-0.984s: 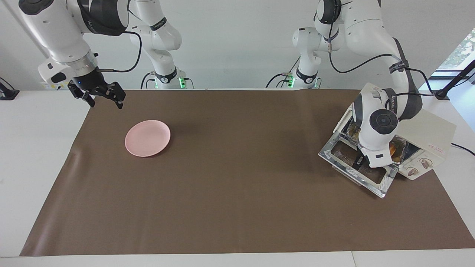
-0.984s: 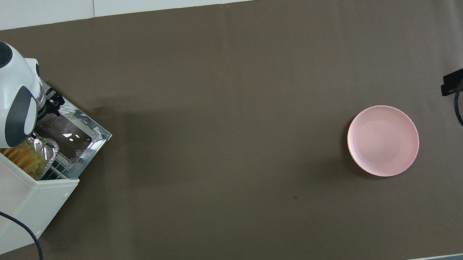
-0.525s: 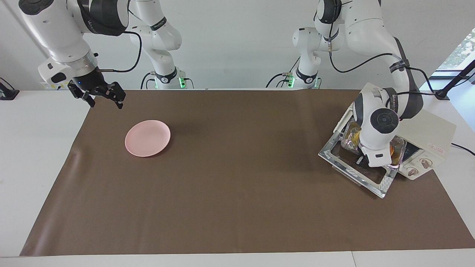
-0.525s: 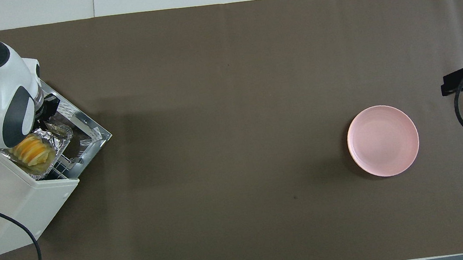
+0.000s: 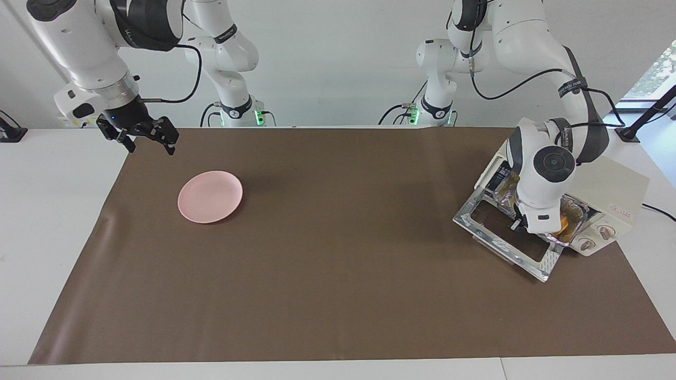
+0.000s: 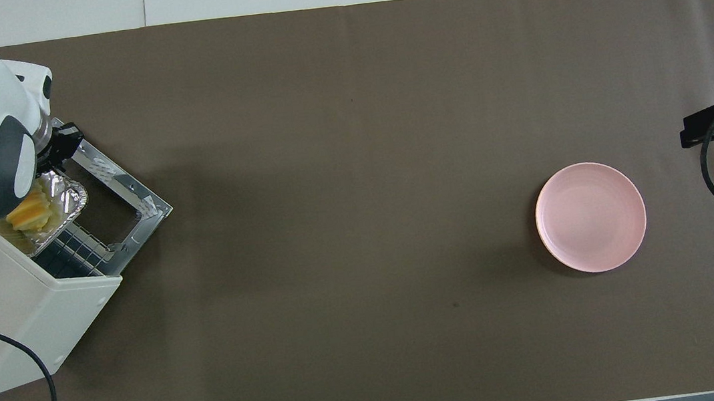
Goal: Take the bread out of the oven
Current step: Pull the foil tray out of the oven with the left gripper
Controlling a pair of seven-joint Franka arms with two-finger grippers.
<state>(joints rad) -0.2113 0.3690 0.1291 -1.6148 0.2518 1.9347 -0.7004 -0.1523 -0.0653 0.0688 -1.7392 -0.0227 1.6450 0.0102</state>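
At the right of the facing view we see the cream oven (image 5: 612, 203) with its silver-framed glass door (image 5: 507, 240) folded down flat onto the brown mat (image 5: 338, 253). The left gripper (image 5: 520, 226) hangs over that open door, just in front of the oven mouth, its fingers pinched tight on the rim of the silver foil tray (image 5: 567, 232). The tray is lifted off the rack and sits half out of the oven opening. The bread (image 6: 29, 212), a yellow-orange ridged loaf, lies in the tray; in the overhead view it shows at the left edge of the frame, partly hidden under the white wrist of the left arm. In the facing view only a small orange patch of it peeks out beneath the wrist.

The right gripper (image 5: 143, 138) waits in the upper left of the facing view, raised over the mat's corner, its fingers spread wide and holding nothing. Below it and a little toward the centre of that frame, the pink plate (image 5: 210, 197) rests on the mat, well apart from the oven.
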